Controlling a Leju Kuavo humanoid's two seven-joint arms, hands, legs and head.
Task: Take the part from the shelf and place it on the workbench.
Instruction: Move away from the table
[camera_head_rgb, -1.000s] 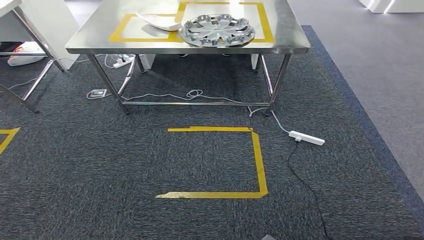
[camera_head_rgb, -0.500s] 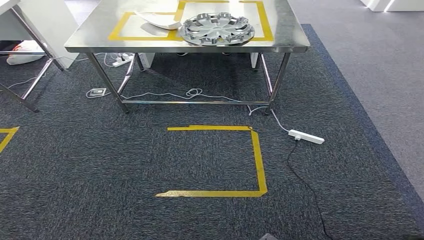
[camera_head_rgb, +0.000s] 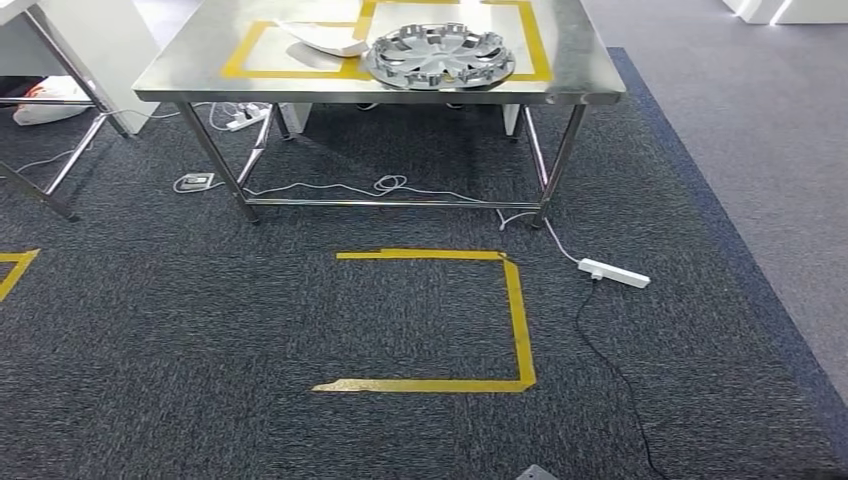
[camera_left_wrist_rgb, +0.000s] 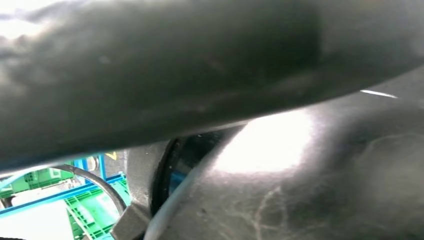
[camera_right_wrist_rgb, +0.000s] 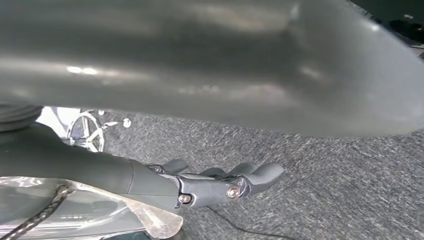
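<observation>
**Robot stands back from the bench, right hand empty**

A silver wheel cover (camera_head_rgb: 440, 57) lies flat on the workbench (camera_head_rgb: 590, 75) inside a yellow taped frame, with a white curved part (camera_head_rgb: 322, 40) just beside it in the neighbouring frame. Both are well ahead of the robot's hands and out of their reach. The right hand (camera_right_wrist_rgb: 225, 182) hangs low over the dark carpet (camera_right_wrist_rgb: 325, 175), its fingers loosely apart with nothing between them. The left wrist view is too dark and close to tell how the left hand stands. Past it are green crates (camera_left_wrist_rgb: 95, 210) in a blue frame, possibly the shelf.

Over the last second the whole head view shifts slightly. The bench and the yellow floor square (camera_head_rgb: 518, 320) slide together, so the camera moves, not the things. The wheel cover and white part keep their places on the bench.

Judged from this, no part is in transit. Either the wheel cover is the delivered part, or a fetch from the shelf is yet to come. A power strip (camera_head_rgb: 614, 273) and its cable lie on the carpet beside the floor square, a tripping risk.
</observation>
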